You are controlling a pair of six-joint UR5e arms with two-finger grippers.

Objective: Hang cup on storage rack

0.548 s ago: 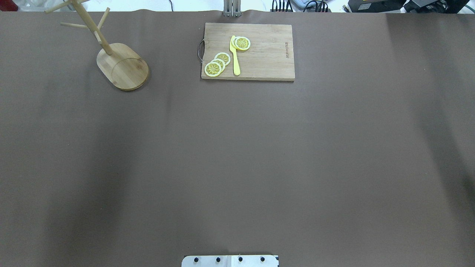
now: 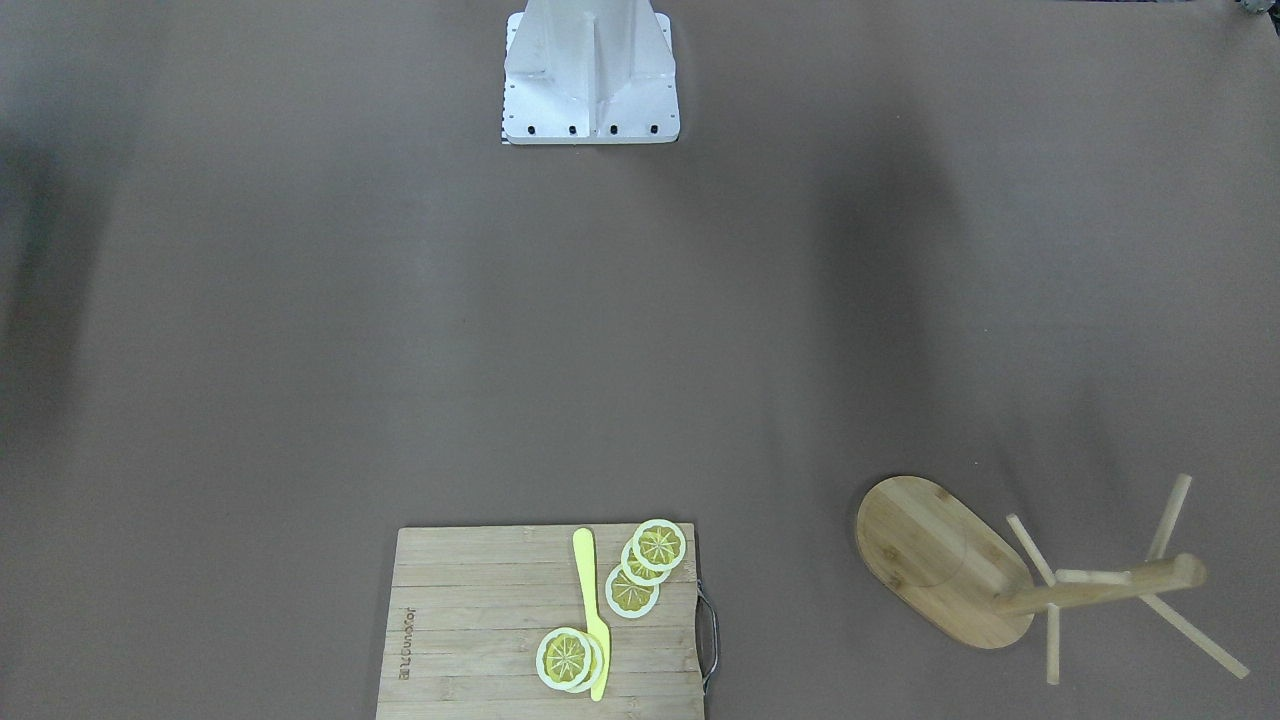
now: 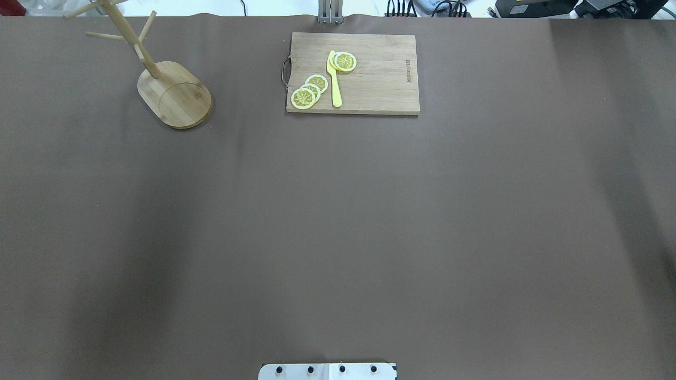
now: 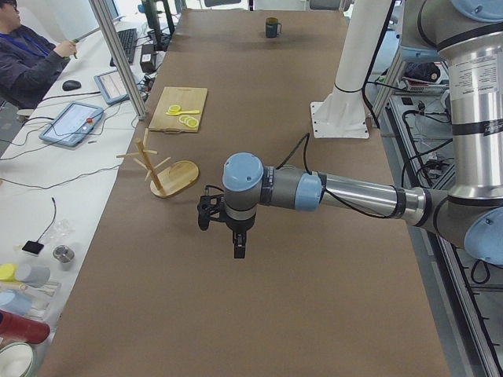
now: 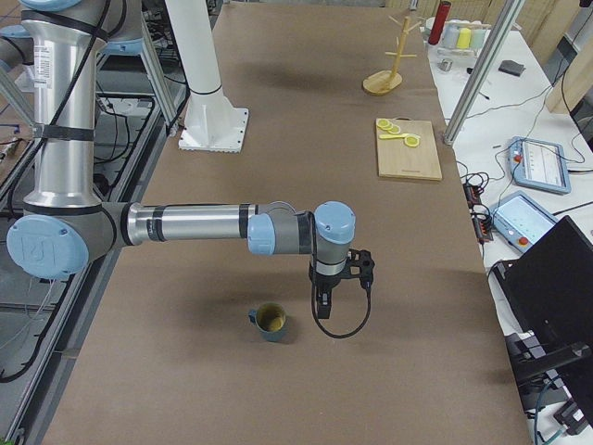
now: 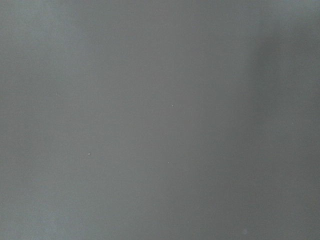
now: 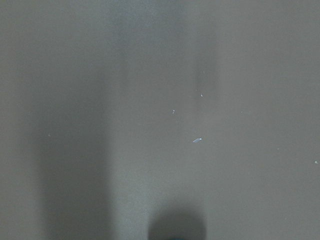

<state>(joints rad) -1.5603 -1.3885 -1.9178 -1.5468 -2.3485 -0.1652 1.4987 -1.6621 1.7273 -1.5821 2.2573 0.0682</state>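
The cup (image 5: 271,321), dark blue with a yellow inside, stands upright on the brown table; it also shows small at the far end in the exterior left view (image 4: 272,27). My right gripper (image 5: 341,287) hangs just beside it, a little above the table; I cannot tell whether it is open or shut. The storage rack (image 3: 174,95), a bamboo mug tree with bare pegs, stands at the table's other end (image 2: 940,560) (image 4: 163,171) (image 5: 387,72). My left gripper (image 4: 224,236) hovers near the rack; I cannot tell its state. Both wrist views show only bare table.
A bamboo cutting board (image 3: 380,74) with lemon slices (image 3: 309,91) and a yellow knife (image 3: 335,79) lies at the far middle edge. The white robot base (image 2: 590,75) stands at the near edge. An operator (image 4: 31,59) sits at a side desk.
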